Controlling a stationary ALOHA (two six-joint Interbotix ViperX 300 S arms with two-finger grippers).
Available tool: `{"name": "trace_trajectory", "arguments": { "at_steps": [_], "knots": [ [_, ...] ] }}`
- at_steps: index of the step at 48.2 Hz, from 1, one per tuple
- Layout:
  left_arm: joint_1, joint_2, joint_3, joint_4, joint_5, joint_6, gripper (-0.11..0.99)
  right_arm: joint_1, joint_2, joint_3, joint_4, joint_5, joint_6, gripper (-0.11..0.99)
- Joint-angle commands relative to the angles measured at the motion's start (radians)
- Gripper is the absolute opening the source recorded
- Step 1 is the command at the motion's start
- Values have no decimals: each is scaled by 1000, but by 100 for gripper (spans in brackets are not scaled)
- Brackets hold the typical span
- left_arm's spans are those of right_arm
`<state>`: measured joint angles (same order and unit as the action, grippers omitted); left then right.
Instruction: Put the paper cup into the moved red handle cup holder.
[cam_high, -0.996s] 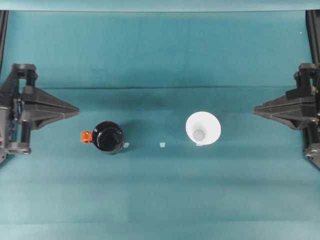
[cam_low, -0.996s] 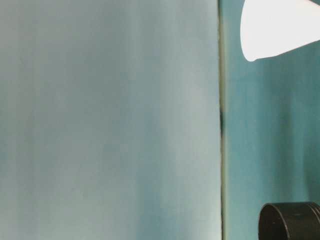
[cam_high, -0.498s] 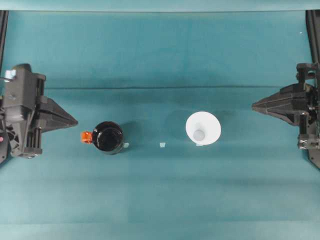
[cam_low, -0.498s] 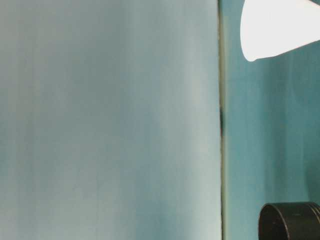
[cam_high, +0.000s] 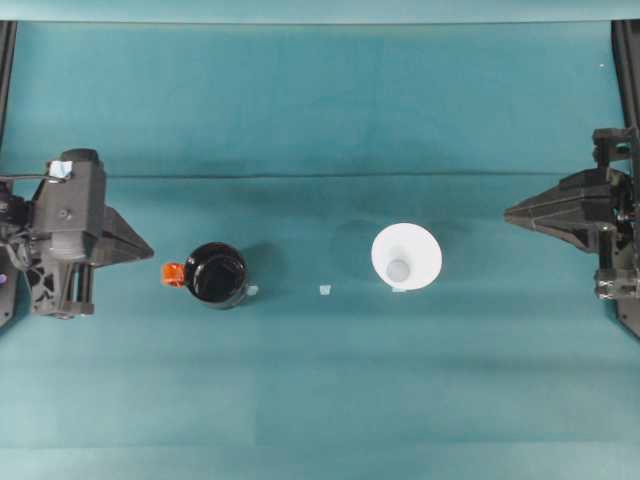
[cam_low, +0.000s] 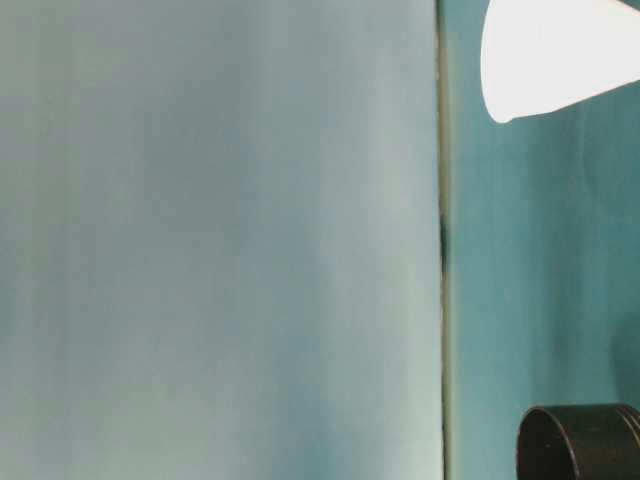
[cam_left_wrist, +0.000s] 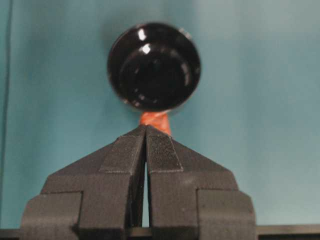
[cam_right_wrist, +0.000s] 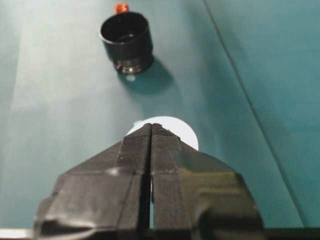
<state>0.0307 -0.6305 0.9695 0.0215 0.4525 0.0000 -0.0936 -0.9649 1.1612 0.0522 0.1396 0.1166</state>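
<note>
The paper cup (cam_high: 406, 257) stands upright, right of the table's centre, its white side also seen in the table-level view (cam_low: 550, 55). The red handle cup holder (cam_high: 215, 275) is a glossy black cup left of centre, with its red handle (cam_high: 172, 273) pointing left. My left gripper (cam_high: 150, 247) is shut and empty, its tip just short of the red handle (cam_left_wrist: 155, 120) of the holder (cam_left_wrist: 154, 66). My right gripper (cam_high: 507, 213) is shut and empty, well right of the cup. Its fingertips (cam_right_wrist: 151, 125) partly cover the cup's rim (cam_right_wrist: 187, 132), and the holder (cam_right_wrist: 126, 40) lies beyond.
The table is covered with a teal cloth (cam_high: 320, 400) that has a fold line (cam_high: 320, 176) across it. Small white tape marks (cam_high: 324, 290) sit between and beside the two cups. Black frame rails (cam_high: 627, 60) stand at the far corners.
The left arm's wrist has tipped over and down, with its tip staying near the red handle. The right arm has moved down and a little across.
</note>
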Motion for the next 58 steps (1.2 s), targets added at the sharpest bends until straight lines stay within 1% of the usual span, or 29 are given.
{"name": "trace_trajectory", "arguments": {
  "at_steps": [1, 2, 3, 6, 8, 9, 10, 11, 15, 17, 20, 22, 24, 30, 32, 34, 36, 38, 42, 46, 47, 48, 49, 50, 51, 53, 54, 55, 58],
  "knots": [
    [5, 17, -25, 5, 0, 2, 3, -5, 14, -23, 3, 3, 11, -11],
    [5, 20, -25, 2, 0, 2, 3, -5, 14, -23, 3, 5, 11, -11],
    [5, 25, -26, 5, 0, 0, 3, -5, 14, -23, 3, 6, 11, -11],
    [5, 37, -26, 2, 0, -2, 3, -6, 14, -23, 3, 9, 11, -11],
    [5, 44, -28, 5, 0, -3, 3, -6, 12, -23, 5, 11, 11, -11],
    [5, 48, -29, 2, 0, -5, 3, -6, 14, -23, 3, 11, 11, -11],
    [5, 52, -31, 5, 0, -5, 3, -6, 12, -23, 3, 11, 11, -11],
    [5, 52, -32, 2, -2, -5, 3, -6, 12, -23, 3, 11, 11, -11],
    [5, 60, -34, 5, 0, -6, 3, -6, 12, -23, 3, 11, 11, -11],
    [5, 61, -34, 2, 0, -8, 6, -6, 12, -23, 5, 11, 11, -11],
    [5, 63, -28, 5, 0, -6, 17, -6, 12, -23, 3, 9, 11, -11],
    [5, 61, -21, 2, 0, -5, 28, -6, 14, -23, 3, 11, 11, -11],
    [5, 61, -15, 5, -3, -3, 40, -6, 14, -23, 2, 11, 11, -11],
    [5, 67, -9, 5, -2, -5, 80, -6, 12, -23, 2, 11, 11, -11],
    [5, 69, -8, 5, 0, -5, 89, -6, 14, -23, 2, 11, 11, -11],
    [6, 71, -8, 2, 0, -5, 95, -6, 12, -23, 2, 11, 11, -11],
    [5, 72, -9, 5, 0, -5, 94, -6, 12, -23, 2, 11, 11, -11],
    [5, 74, -9, 2, 0, -8, 94, -6, 14, -23, 2, 11, 11, -11],
    [5, 91, -9, 5, -2, -11, 94, -6, 12, -23, 2, 11, 11, -11],
    [5, 117, -9, 2, -6, -12, 94, -6, 12, -23, 2, 11, 11, -11],
    [5, 126, -9, 5, -8, -12, 94, -6, 12, -23, 2, 11, 11, -11],
    [5, 133, -9, 2, -9, -12, 94, -6, 14, -23, 3, 11, 11, -11],
    [6, 143, -8, 5, -12, -12, 94, -6, 14, -23, 2, 11, 11, -11],
    [5, 153, -8, 2, -15, -12, 94, -6, 14, -23, 2, 11, 11, -11],
    [6, 164, -8, 5, -18, -12, 94, -6, 14, -23, 2, 11, 11, -11],
    [5, 192, -8, 2, -32, -12, 94, -6, 12, -23, 2, 11, 11, -11],
    [5, 201, -8, 5, -38, -12, 94, -6, 12, -23, 2, 11, 11, -11],
    [5, 212, -9, 2, -46, -12, 94, -6, 14, -23, 2, 11, 11, -11],
    [6, 242, -11, 5, -69, -12, 94, -6, 14, -23, 2, 11, 11, -11]
  ]
}}
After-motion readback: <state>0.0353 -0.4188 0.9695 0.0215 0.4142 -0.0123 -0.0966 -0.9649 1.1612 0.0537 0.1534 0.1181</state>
